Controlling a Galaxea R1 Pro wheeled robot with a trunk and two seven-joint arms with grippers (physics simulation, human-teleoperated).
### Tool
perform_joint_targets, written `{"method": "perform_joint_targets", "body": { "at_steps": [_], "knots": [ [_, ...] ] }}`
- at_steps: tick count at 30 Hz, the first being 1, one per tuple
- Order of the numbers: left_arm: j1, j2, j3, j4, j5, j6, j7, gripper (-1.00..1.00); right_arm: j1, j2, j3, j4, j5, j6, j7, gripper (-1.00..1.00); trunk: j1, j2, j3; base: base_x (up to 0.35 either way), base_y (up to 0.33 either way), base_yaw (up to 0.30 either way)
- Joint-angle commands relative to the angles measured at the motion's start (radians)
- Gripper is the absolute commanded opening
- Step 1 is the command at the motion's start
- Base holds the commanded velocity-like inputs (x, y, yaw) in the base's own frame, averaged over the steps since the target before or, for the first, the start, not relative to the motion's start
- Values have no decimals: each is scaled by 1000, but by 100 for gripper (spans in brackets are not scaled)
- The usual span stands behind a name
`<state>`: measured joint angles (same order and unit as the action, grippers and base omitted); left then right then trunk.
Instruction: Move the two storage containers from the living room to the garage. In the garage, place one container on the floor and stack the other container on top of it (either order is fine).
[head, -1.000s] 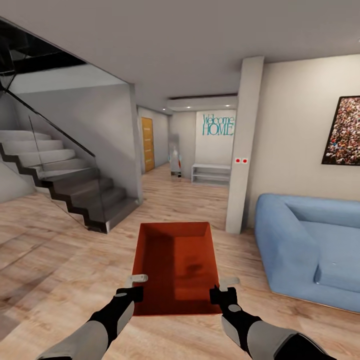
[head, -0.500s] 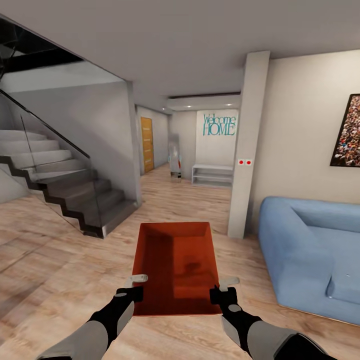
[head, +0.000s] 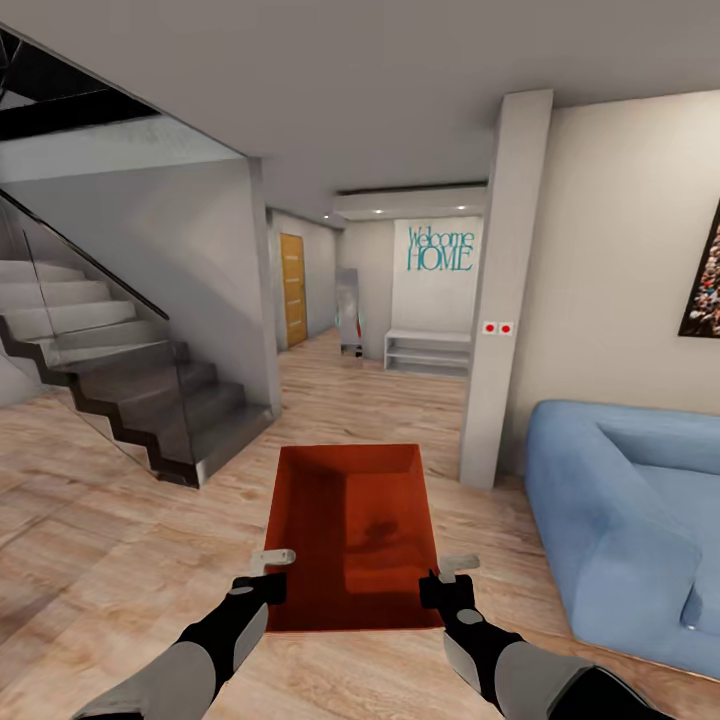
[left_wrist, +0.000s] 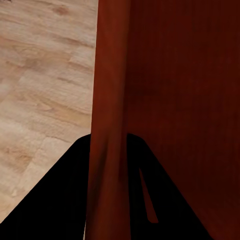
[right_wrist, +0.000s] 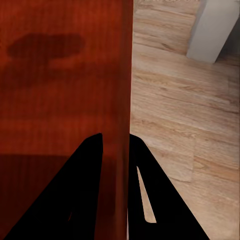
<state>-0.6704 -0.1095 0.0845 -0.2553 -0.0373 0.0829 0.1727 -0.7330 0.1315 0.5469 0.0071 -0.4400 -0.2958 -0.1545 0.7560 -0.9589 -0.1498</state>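
View has moved forward, sofa (head: 640, 520) sliding right; your left gripper (head: 268, 574) and right gripper (head: 448, 580) pinch the storage container's (head: 350, 530) side walls; a sharp turn could slip it.

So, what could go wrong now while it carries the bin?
The orange-red open-top bin is held only by thin side walls, one in the left gripper and one in the right gripper, so it might slip. The white pillar and the blue sofa stand close on the right and might get clipped.
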Motion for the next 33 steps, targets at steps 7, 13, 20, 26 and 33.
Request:
{"method": "perform_joint_targets", "body": {
  "at_steps": [7, 13, 20, 26, 33],
  "knots": [
    [-1, 13, 26, 0, 7, -15, 20, -100, 0, 0, -38, 1, -1, 3, -2, -100, 1, -1, -1, 322, 0, 0],
    [0, 43, 24, 21, 74, -15, 11, -100, 0, 1, -37, 1, -2, 13, -2, -100, 1, -1, -1, 322, 0, 0],
    [0, 45, 23, 23, 80, -15, 8, -100, 0, 1, -38, 1, -3, 10, -2, -100, 1, -1, -1, 322, 0, 0],
    [0, 45, 24, 21, 80, -15, 8, -100, 0, 0, -38, 1, -3, 10, -2, -100, 1, -1, -1, 322, 0, 0],
    [0, 45, 24, 19, 80, -15, 8, -100, 0, 0, -38, 1, -3, 10, -2, -100, 1, -1, -1, 322, 0, 0]
  ]
}}
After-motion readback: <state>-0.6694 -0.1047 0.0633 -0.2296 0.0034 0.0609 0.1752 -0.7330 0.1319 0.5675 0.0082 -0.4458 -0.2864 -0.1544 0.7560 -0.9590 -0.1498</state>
